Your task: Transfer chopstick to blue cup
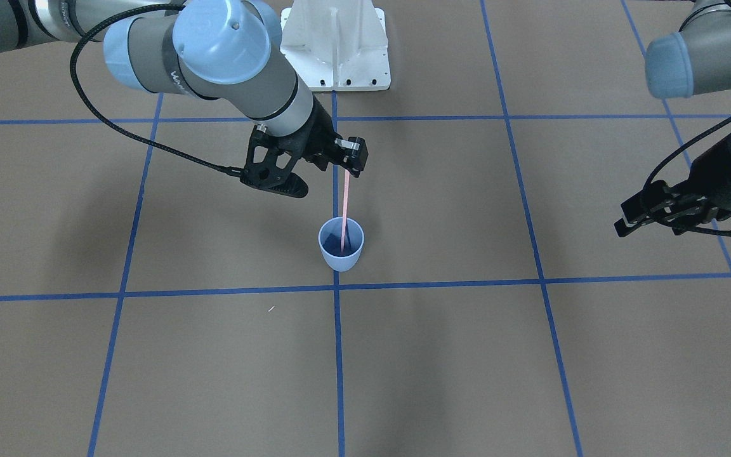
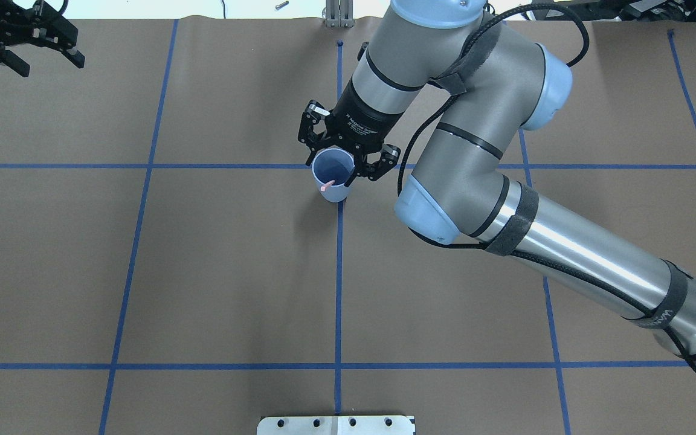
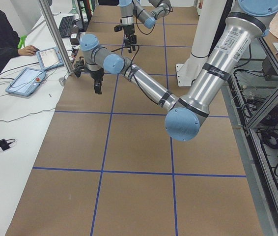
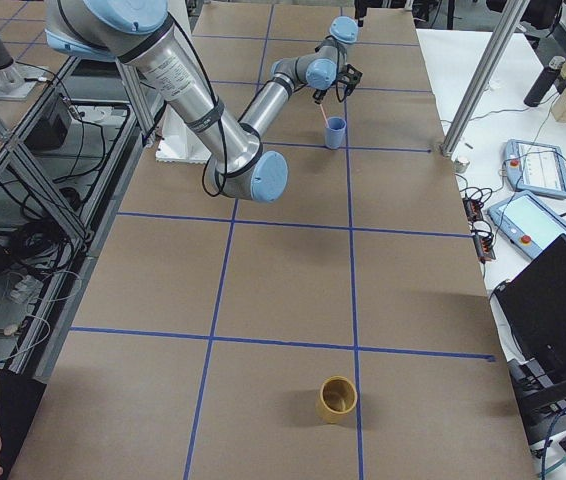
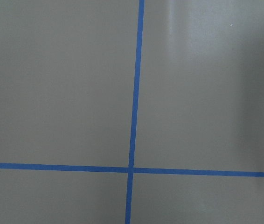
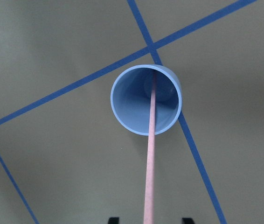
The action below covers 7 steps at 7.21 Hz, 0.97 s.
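Standing on taped tabletop [image 1: 213,381]: blue cup [image 1: 340,260]

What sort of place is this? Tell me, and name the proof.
Probably a robotics lab workcell: two grey-and-blue robot arms over a brown paper-covered table gridded with blue tape, plus grey touchscreen teach pendants on a white side bench.

A: What's the right arm [image 2: 463,163] like?
B: Silver tube [image 2: 596,260], grey joints [image 2: 463,66], pale blue caps [image 1: 229,38]. Black straps [image 2: 512,219] bind a braided black cable [image 1: 124,130] along it, and there is white lettering [image 2: 360,125] by the wrist [image 2: 378,90].
A: The left arm [image 1: 714,44]?
B: Same colours. The left gripper [image 2: 52,65] is black, like the right gripper [image 2: 331,171]. White base [image 1: 365,57] with bolt holes [image 1: 322,82].
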Each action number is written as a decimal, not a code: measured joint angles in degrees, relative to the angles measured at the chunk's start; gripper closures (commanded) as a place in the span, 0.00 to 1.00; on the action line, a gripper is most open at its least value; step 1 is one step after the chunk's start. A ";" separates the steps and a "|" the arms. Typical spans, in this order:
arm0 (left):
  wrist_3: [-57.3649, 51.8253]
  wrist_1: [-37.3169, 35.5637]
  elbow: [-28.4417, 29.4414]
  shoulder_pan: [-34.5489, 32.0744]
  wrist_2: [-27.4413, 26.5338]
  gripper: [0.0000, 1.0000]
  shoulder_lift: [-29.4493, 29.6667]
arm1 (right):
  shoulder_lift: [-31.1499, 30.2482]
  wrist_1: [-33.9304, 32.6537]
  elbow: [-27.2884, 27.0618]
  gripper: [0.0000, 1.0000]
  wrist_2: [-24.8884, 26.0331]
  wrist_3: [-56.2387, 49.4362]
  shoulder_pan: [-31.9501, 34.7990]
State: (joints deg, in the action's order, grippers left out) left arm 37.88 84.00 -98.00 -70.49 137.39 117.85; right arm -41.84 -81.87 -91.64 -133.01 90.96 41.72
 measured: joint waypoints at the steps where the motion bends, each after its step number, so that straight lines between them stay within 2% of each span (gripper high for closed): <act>1: -0.49 -0.04 -0.16 -0.56 0.04 0.02 0.01 | -2.09 1.92 -2.28 0.00 0.33 -2.06 1.33; 2: -1.62 -0.19 -0.22 -1.29 0.06 0.02 0.00 | -5.73 2.63 -5.90 0.00 -0.01 -5.25 3.97; 4: -4.82 -0.34 -0.31 -2.30 -0.21 0.02 -0.45 | -15.82 2.70 -10.93 0.00 -4.31 -15.29 13.79; 5: -6.97 -0.31 -0.43 -2.86 -0.55 0.02 -1.25 | -21.14 2.65 -11.46 0.00 -5.82 -22.34 18.53; 7: -15.27 -0.26 -0.40 -5.03 -0.84 0.02 -4.71 | -32.65 2.53 -9.27 0.00 -6.44 -44.14 27.34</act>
State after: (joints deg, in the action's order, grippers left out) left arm 22.60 83.73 -98.40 -75.52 136.55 113.14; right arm -74.49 -79.34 -100.91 -139.45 46.83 69.06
